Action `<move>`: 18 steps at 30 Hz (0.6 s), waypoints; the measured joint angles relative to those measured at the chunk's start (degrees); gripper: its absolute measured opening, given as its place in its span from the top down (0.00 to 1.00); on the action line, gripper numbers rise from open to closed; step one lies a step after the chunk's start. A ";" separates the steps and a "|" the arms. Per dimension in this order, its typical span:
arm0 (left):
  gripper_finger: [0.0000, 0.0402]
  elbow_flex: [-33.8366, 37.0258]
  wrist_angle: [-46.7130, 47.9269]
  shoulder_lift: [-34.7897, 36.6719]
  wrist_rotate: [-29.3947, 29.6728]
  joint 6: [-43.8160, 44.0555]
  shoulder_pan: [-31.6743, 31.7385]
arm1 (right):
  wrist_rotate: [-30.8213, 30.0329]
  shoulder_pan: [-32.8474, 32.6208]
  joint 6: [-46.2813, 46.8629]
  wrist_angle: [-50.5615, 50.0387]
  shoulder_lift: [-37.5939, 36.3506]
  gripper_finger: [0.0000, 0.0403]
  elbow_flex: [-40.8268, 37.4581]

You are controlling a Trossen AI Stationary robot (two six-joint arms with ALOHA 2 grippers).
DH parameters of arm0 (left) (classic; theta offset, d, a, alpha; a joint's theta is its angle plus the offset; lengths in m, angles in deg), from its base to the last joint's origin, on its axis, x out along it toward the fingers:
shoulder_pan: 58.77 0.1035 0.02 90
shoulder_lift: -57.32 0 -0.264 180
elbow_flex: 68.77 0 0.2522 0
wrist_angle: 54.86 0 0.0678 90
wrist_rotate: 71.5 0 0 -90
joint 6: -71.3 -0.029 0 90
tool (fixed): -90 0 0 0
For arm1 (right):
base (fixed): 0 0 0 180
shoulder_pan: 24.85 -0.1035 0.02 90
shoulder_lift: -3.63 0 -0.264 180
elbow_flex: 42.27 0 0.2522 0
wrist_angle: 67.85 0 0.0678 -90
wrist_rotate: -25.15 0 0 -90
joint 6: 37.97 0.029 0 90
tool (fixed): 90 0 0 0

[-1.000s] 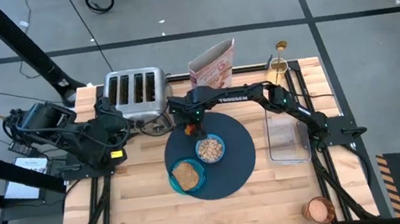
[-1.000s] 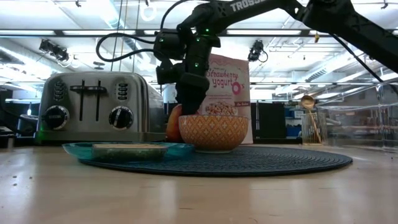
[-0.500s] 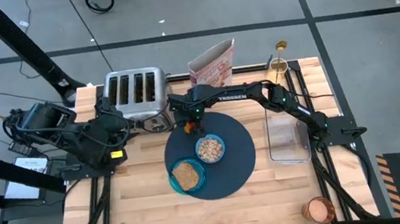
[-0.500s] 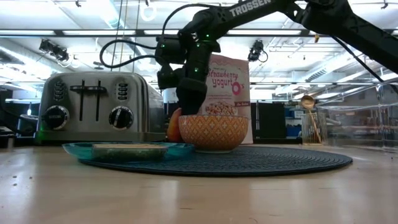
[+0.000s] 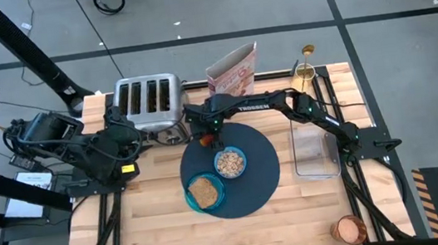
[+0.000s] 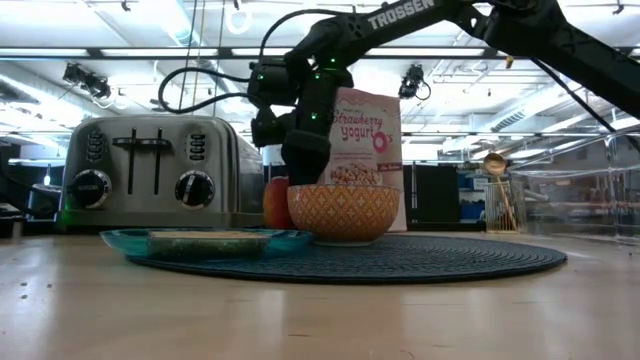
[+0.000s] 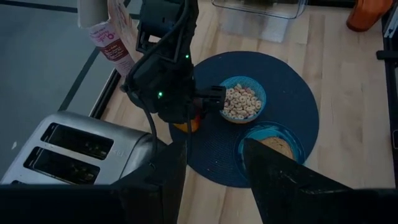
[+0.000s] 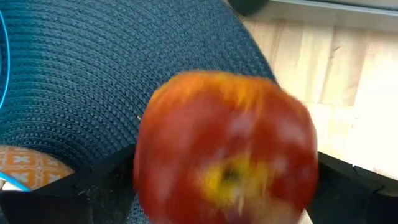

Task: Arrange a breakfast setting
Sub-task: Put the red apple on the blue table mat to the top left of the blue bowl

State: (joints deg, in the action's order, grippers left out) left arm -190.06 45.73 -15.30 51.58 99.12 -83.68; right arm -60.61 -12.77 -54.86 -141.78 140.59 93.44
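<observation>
The red fruit (image 5: 207,141) rests on the far left part of the round dark blue mat (image 5: 263,176), beside the blue bowl (image 5: 229,162) of cereal. My right gripper (image 5: 211,129) is open just above the fruit (image 8: 227,149), with one finger on either side of it. The teal plate (image 5: 204,193) with the toast slice (image 5: 203,191) lies on the mat's near left edge. The amber cup (image 5: 350,228) stands at the near right corner. The gold spoon (image 5: 306,55) stands at the far right. My left gripper (image 7: 214,180) is open and empty at the table's left side.
A steel toaster (image 5: 147,99) and a cereal box (image 5: 233,69) stand at the far edge behind the mat. A clear container (image 5: 313,149) lies to the right of the mat. The near part of the table is bare wood.
My right gripper has stayed almost in place. The red fruit stays on the mat and now shows more fully beside the bowl.
</observation>
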 joint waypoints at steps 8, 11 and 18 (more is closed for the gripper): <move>0.58 0.00 -0.01 0.00 0.00 0.00 0.00 | -0.16 -0.02 0.01 0.63 -0.01 0.03 0.02; 0.58 0.00 0.00 0.00 0.00 0.00 0.00 | -0.14 0.00 0.09 0.52 -0.09 0.03 0.02; 0.58 0.00 -0.02 0.00 0.00 0.00 0.00 | -0.14 0.00 0.23 -0.34 -0.14 0.03 0.02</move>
State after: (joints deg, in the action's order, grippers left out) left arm -190.06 45.71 -15.30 51.58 99.12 -83.68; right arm -60.75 -12.77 -54.64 -142.12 140.44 93.46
